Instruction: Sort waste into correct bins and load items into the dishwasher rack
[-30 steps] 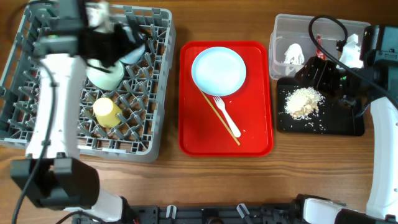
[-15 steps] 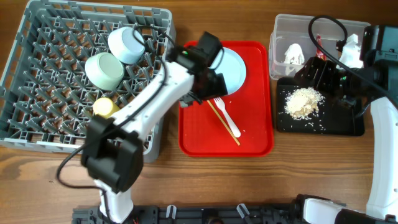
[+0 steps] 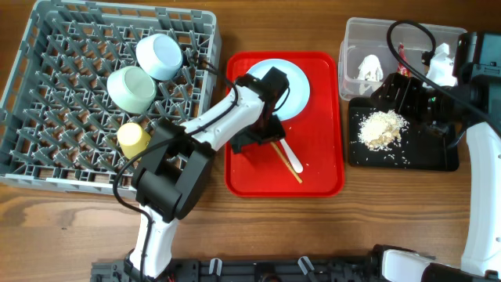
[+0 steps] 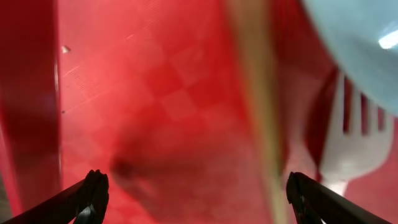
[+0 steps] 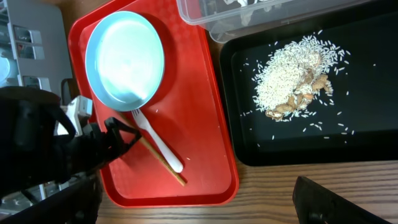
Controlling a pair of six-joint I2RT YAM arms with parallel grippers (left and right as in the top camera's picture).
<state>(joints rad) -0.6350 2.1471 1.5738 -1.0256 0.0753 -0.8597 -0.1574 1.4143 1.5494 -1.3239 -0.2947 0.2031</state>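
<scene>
Left claw spread astride chopsticks

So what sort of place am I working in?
Probably a tabletop dish-clearing test setup: a grey dishwasher rack, a red tray with plate and fork, on a wooden table.

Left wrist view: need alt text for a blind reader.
Close-up over the red tray: the left gripper, fingers open, sits either side of a blurred wooden chopstick. A white fork and the pale blue plate rim lie at right.
</scene>
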